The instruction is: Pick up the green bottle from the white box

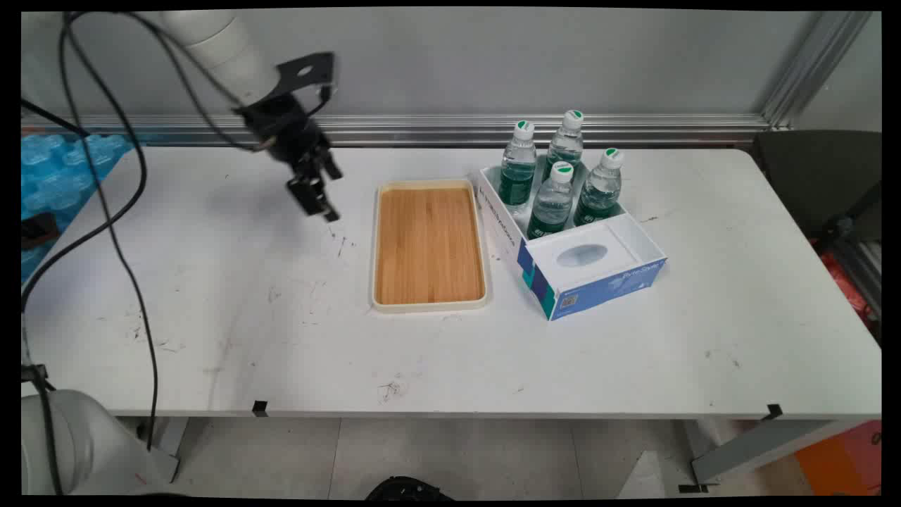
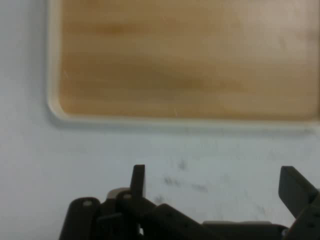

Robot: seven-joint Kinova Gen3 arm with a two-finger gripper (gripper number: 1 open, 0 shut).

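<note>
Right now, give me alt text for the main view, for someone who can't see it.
A black robot hand hangs open and empty above a white table, left of an empty wooden tray. Right of the tray, a box holds four water bottles.

Wood-grain tray (image 1: 429,243), cream rim

Left of the shallow cream-rimmed wooden tray (image 1: 429,246) the scuffed white table (image 1: 232,310) lies bare. Right of it, touching, a blue-and-white cardboard box (image 1: 598,282) holding four upright green-labelled water bottles (image 1: 552,201) blocks passage.
</note>
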